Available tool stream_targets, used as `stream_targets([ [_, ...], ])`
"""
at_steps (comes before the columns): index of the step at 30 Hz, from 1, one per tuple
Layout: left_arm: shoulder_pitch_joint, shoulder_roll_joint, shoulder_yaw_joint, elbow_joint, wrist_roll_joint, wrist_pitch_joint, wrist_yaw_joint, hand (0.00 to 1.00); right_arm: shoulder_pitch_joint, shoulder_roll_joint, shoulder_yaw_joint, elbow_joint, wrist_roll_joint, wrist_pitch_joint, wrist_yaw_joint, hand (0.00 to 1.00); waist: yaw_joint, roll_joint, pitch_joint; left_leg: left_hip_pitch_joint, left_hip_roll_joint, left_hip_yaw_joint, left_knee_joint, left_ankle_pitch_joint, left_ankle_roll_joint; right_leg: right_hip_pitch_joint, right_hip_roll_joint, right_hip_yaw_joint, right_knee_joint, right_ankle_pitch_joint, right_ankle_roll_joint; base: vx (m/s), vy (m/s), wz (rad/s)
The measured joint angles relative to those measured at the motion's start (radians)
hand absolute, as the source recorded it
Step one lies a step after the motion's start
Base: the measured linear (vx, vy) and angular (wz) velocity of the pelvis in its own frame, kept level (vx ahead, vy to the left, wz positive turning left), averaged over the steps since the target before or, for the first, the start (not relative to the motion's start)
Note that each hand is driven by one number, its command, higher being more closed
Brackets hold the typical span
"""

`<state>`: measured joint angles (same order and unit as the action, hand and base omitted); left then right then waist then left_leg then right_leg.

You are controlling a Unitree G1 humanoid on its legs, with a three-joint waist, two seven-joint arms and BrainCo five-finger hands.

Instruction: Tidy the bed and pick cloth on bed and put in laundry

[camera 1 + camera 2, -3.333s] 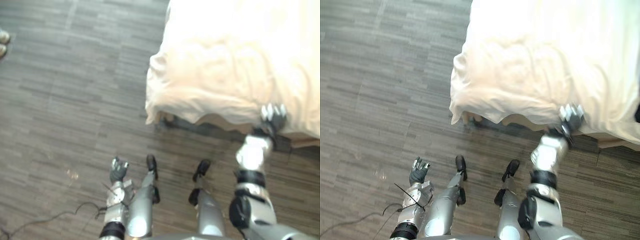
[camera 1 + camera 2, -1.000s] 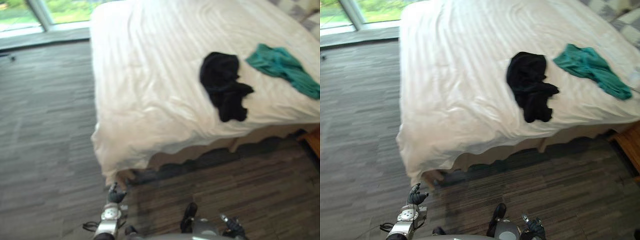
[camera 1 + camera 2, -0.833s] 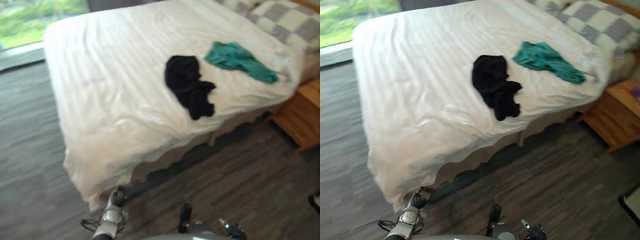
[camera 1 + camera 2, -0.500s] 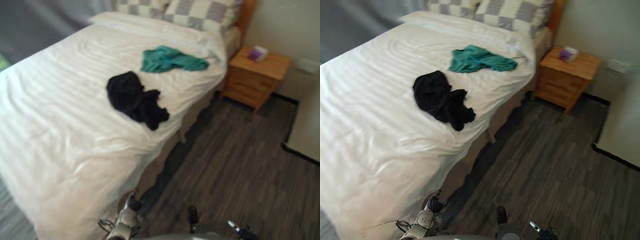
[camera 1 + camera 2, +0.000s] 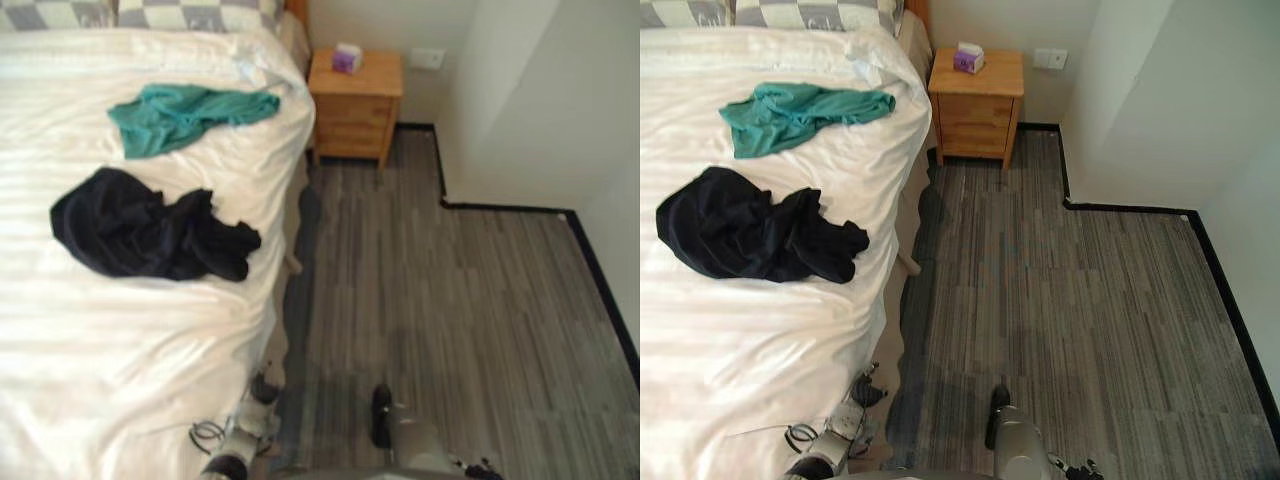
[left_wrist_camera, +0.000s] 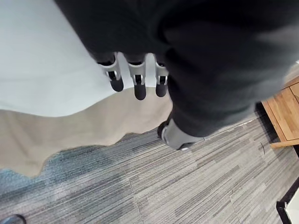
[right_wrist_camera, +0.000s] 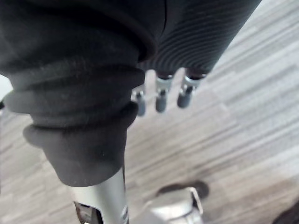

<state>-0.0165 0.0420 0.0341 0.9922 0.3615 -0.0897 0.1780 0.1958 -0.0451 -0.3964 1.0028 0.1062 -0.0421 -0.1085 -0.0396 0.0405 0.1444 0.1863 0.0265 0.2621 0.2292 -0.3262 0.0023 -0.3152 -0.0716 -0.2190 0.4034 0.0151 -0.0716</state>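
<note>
A crumpled black cloth (image 5: 750,228) lies on the white bed (image 5: 730,330), close to its side edge. A teal cloth (image 5: 790,112) lies farther up the bed toward the pillows. My left hand (image 5: 866,392) hangs low beside the bed's draped sheet (image 6: 46,60), well short of both cloths. Its fingers (image 6: 136,84) are straight and hold nothing. My right hand (image 7: 161,95) hangs over the bare floor on the other side, fingers straight and empty.
A wooden nightstand (image 5: 975,95) with a small purple box (image 5: 968,57) stands at the bed's head. Checkered pillows (image 5: 810,12) lie at the top. A white wall corner (image 5: 1120,100) juts in at the right, with grey plank floor (image 5: 1060,320) between it and the bed.
The camera has swung right along the bed, so the head end, nightstand and wall now show. Both cloths lie where they were. My left hand stays low and open; my right hand has come down and opened.
</note>
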Motion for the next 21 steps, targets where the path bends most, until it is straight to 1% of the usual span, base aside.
stream_targets([
  [1, 0.014, 0.005, 0.001, 0.000, -0.007, 0.005, 0.000, 0.00, -0.001, 0.005, 0.007, 0.001, 0.000, 0.000, -0.001, 0.00, -0.002, -0.011, -0.009, -0.006, -0.005, -0.009, 0.002, 0.020, 0.010, 0.036, 0.003, 0.014, -0.086, -0.009, 0.037, 0.12, -0.050, -0.29],
  [2, 0.014, 0.003, 0.000, 0.001, -0.008, 0.006, 0.000, 0.00, -0.004, 0.005, 0.005, 0.002, 0.000, 0.000, -0.001, 0.00, -0.003, -0.009, -0.008, -0.009, -0.005, -0.015, -0.002, 0.024, 0.008, 0.046, 0.010, 0.017, -0.121, 0.006, 0.063, 0.10, -0.063, -0.19],
  [3, 0.014, 0.003, -0.001, 0.001, -0.007, 0.006, -0.001, 0.00, -0.001, 0.005, -0.001, 0.004, 0.001, 0.000, -0.002, 0.00, 0.000, -0.007, -0.015, -0.021, -0.001, -0.017, -0.004, 0.031, 0.002, 0.055, 0.019, 0.022, -0.178, 0.033, 0.064, 0.11, -0.022, -0.15],
  [4, 0.015, 0.003, -0.001, 0.003, -0.007, 0.006, -0.002, 0.00, -0.001, 0.008, -0.009, 0.009, 0.001, 0.001, -0.003, 0.00, 0.000, -0.009, -0.019, -0.034, 0.004, -0.018, -0.004, 0.043, -0.015, 0.079, 0.030, 0.022, -0.256, 0.071, 0.065, 0.09, -0.001, -0.13],
  [5, 0.016, 0.003, -0.001, 0.012, -0.007, 0.006, -0.003, 0.00, -0.001, 0.009, -0.010, 0.013, 0.001, 0.001, -0.005, 0.00, 0.000, -0.011, -0.020, -0.034, 0.004, -0.019, -0.004, 0.050, -0.020, 0.097, 0.036, 0.023, -0.295, 0.091, 0.065, 0.12, 0.004, -0.13],
  [6, 0.019, 0.002, 0.000, 0.042, -0.006, 0.008, -0.003, 0.00, -0.002, 0.010, -0.010, 0.026, 0.001, 0.001, -0.007, 0.00, 0.001, -0.016, -0.025, -0.033, -0.005, -0.020, 0.014, 0.064, -0.025, 0.141, 0.037, 0.031, -0.370, 0.125, 0.064, 0.10, 0.011, -0.09],
  [7, 0.023, 0.002, 0.000, 0.047, -0.007, 0.009, -0.003, 0.00, -0.002, 0.011, -0.011, 0.028, 0.001, 0.001, -0.008, 0.00, 0.002, -0.020, -0.025, -0.036, -0.012, -0.024, 0.033, 0.068, -0.025, 0.158, 0.032, 0.034, -0.389, 0.133, 0.065, 0.13, 0.060, -0.07],
  [8, 0.026, 0.001, 0.001, 0.059, -0.007, 0.008, -0.003, 0.00, -0.002, 0.020, -0.015, 0.036, 0.001, 0.002, -0.010, 0.00, 0.003, -0.028, -0.024, -0.038, -0.011, -0.041, 0.054, 0.044, -0.006, 0.191, 0.020, 0.039, -0.418, 0.143, 0.075, 0.10, 0.094, 0.04],
  [9, 0.033, 0.000, 0.001, 0.065, -0.007, 0.007, -0.003, 0.00, -0.002, 0.027, -0.021, 0.041, -0.001, 0.002, -0.018, 0.00, 0.005, -0.039, -0.025, -0.040, -0.006, -0.055, 0.014, 0.018, 0.004, 0.217, 0.015, 0.038, -0.439, 0.153, 0.078, 0.07, 0.082, 0.04],
  [10, 0.033, -0.012, 0.016, 0.082, -0.008, 0.016, -0.002, 0.00, -0.042, 0.022, -0.026, 0.071, -0.079, 0.005, -0.045, 0.00, 0.027, -0.052, -0.034, -0.029, -0.008, -0.127, -0.074, 0.023, 0.007, 0.292, 0.014, 0.028, -0.509, 0.167, 0.123, 0.02, 0.039, 0.05],
  [14, 0.034, -0.011, 0.016, 0.081, -0.008, 0.016, -0.002, 0.00, -0.043, 0.023, -0.027, 0.071, -0.079, 0.004, -0.045, 0.00, 0.027, -0.053, -0.030, -0.029, -0.008, -0.127, -0.075, 0.023, 0.007, 0.292, 0.014, 0.028, -0.508, 0.167, 0.123, 0.00, 0.000, 0.00],
  [16, 0.034, -0.012, 0.017, 0.081, -0.028, 0.016, -0.003, 0.00, -0.044, 0.022, -0.027, 0.070, -0.078, 0.004, -0.045, 0.00, 0.025, -0.050, -0.029, -0.029, -0.008, -0.125, -0.085, 0.025, 0.005, 0.287, 0.007, 0.026, -0.504, 0.167, 0.123, 0.00, 0.000, 0.00],
  [18, 0.032, -0.020, 0.050, 0.078, -0.091, 0.017, -0.003, 0.00, -0.045, 0.030, -0.032, 0.065, -0.075, 0.005, -0.056, 0.00, 0.020, -0.056, -0.026, -0.032, -0.016, -0.120, -0.109, 0.044, -0.025, 0.275, -0.006, 0.011, -0.503, 0.168, 0.125, 0.00, -0.004, 0.08],
  [19, 0.032, -0.024, 0.063, 0.078, -0.112, 0.018, -0.002, 0.00, -0.045, 0.033, -0.036, 0.061, -0.069, 0.006, -0.064, 0.00, 0.012, -0.056, -0.025, -0.032, -0.016, -0.120, -0.114, 0.050, -0.024, 0.274, -0.009, 0.002, -0.503, 0.168, 0.125, 0.00, -0.008, 0.17],
  [20, 0.035, -0.031, 0.083, 0.078, -0.136, 0.019, -0.003, 0.00, -0.045, 0.037, -0.039, 0.050, -0.067, 0.009, -0.067, 0.00, -0.001, -0.052, -0.022, -0.032, -0.016, -0.115, -0.122, 0.059, -0.030, 0.273, -0.011, -0.004, -0.503, 0.168, 0.125, 0.03, -0.009, 0.10],
  [21, 0.034, -0.038, 0.104, 0.078, -0.166, 0.023, -0.003, 0.00, -0.046, 0.038, -0.039, 0.034, -0.064, 0.010, -0.067, 0.00, -0.001, -0.052, -0.020, -0.032, -0.012, -0.094, -0.125, 0.066, -0.034, 0.247, -0.013, -0.006, -0.472, 0.155, 0.124, 0.00, 0.000, 0.00],
])
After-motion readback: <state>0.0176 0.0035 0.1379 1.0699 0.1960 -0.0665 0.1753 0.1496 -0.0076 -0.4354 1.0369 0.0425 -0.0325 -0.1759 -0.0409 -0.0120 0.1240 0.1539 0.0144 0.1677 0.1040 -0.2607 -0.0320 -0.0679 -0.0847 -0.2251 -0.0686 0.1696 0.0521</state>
